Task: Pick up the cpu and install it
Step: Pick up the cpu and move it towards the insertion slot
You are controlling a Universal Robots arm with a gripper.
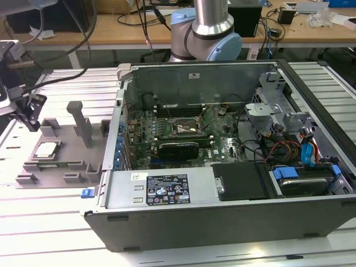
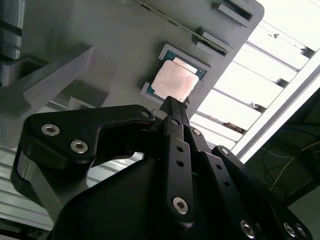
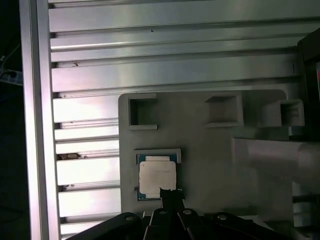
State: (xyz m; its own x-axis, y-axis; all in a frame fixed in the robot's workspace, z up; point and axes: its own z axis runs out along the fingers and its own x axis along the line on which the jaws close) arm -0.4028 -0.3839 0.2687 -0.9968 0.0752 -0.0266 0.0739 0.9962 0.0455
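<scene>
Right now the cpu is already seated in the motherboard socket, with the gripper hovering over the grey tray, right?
Not quite. The cpu lies on the grey tray, not in the socket, as the first wrist view shows; the gripper does hover over that tray.

The cpu (image 3: 157,177) has a silvery-white top and a thin blue-green rim; in the second wrist view the top looks faintly pink. The tray (image 1: 69,153) under it is plain matte grey, at nine o'clock from the grey steel case (image 1: 250,222) in the exterior view. The gripper (image 2: 172,104) is black, the motherboard (image 1: 167,130) is green, the cables (image 1: 309,153) are mostly black, and the table (image 1: 44,222) is ribbed silver.
</scene>
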